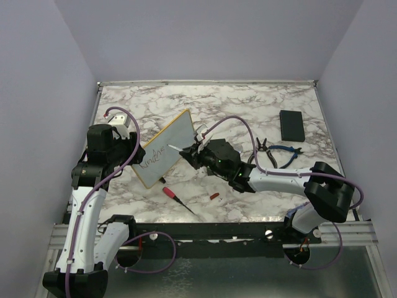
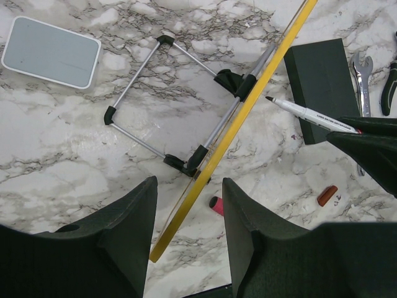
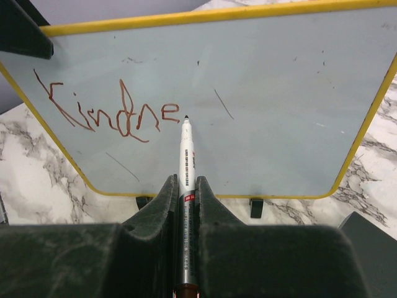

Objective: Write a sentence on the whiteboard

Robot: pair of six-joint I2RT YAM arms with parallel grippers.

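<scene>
The whiteboard (image 1: 167, 143) leans tilted on a wire stand (image 2: 167, 105); it has a pale face (image 3: 279, 93) and a yellow frame (image 2: 248, 99). Red-brown cursive letters, the sentence (image 3: 105, 108), read "Kindne" on the board's left part. My right gripper (image 3: 185, 179) (image 1: 195, 151) is shut on a white marker (image 3: 187, 155) (image 2: 310, 113). The marker's dark tip sits just right of the last letter, at or just off the face. My left gripper (image 2: 189, 183) (image 1: 138, 155) straddles the board's upper left corner with its jaws apart, a gap showing on each side.
A black slab (image 1: 291, 124) (image 2: 319, 87) lies at the back right. Blue-handled pliers (image 1: 282, 154) and a wrench (image 2: 361, 74) lie nearer. A red screwdriver (image 1: 177, 198) and a red cap (image 1: 214, 195) lie in front of the board. A pale rounded pad (image 2: 53, 51) lies behind it.
</scene>
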